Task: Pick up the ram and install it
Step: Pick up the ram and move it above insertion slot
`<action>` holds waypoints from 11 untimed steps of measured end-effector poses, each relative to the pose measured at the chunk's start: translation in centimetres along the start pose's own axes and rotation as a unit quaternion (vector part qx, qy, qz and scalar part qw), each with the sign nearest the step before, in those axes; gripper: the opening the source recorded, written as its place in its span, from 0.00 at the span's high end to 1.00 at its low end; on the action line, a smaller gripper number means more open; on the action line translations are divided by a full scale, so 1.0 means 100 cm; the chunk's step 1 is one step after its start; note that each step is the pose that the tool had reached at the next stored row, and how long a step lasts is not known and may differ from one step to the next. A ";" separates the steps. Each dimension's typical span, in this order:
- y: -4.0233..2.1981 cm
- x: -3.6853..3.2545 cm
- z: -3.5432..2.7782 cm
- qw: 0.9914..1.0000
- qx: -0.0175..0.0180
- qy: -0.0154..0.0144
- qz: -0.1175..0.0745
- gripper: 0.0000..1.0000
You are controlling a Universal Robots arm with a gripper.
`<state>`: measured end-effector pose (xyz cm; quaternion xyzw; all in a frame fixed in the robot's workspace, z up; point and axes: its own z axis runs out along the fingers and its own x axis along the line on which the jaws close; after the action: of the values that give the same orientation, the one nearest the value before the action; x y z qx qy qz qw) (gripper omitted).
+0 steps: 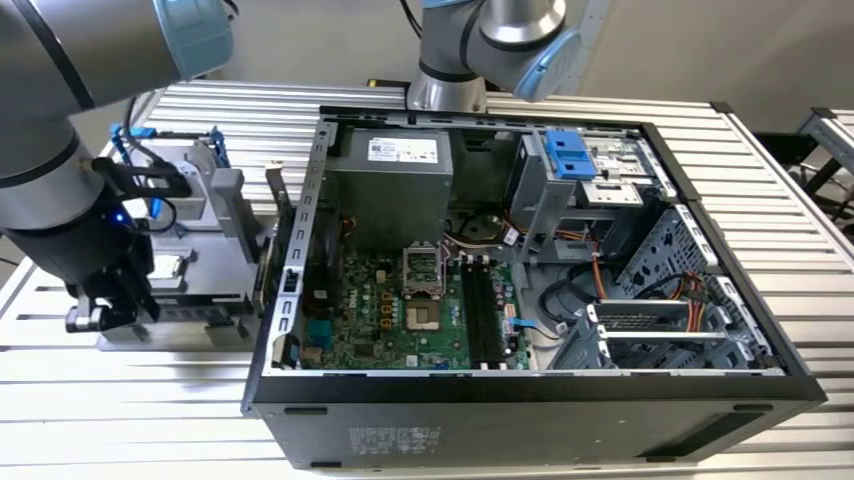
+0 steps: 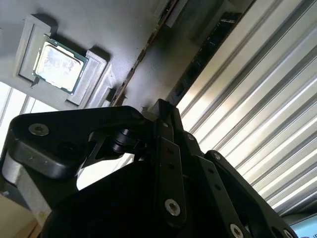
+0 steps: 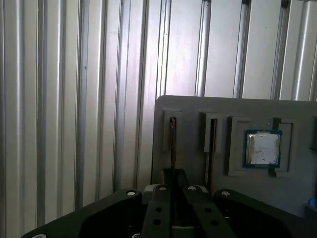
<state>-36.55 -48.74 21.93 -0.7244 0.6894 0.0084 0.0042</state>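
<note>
Ribbed aluminium slats form the table point(image 1: 801, 180) under everything we see. On it, at the exterior view's left, sits a grey parts holder point(image 3: 198, 106) with the arm point(image 1: 54, 130) bent over it. We find the gripper point(image 3: 173, 172) low over that holder. In the first wrist view its fingertips point(image 3: 174, 179) are drawn close together on the ram point(image 3: 172, 141), which stands on its thin edge in a narrow slot and runs straight out ahead from between the fingers. We read that as a closed grip near the stick's middle, with the rest of its length seated in the slot. Just beside the fingers a neighbouring slot point(image 3: 213, 136) shows a dark strip of its own; what it is we cannot tell. Further to that same side, apart from the fingers, the square silver processor point(image 3: 262, 148) lies flat in its pocket. Well away from the fingers, the open computer case point(image 1: 534, 400) lies on its side, its green motherboard point(image 1: 387, 320) facing up with the long black memory slots point(image 1: 487, 310) running across it.
</note>
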 end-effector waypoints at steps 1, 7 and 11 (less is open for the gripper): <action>0.0000 0.0000 -0.0014 1.000 0.000 0.000 0.000 1.00; 0.0000 -0.0001 -0.0099 1.000 0.000 0.000 0.000 1.00; 0.0001 -0.0003 -0.0159 1.000 0.000 0.000 0.000 1.00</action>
<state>-36.54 -48.74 23.52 -0.7244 0.6893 0.0084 0.0042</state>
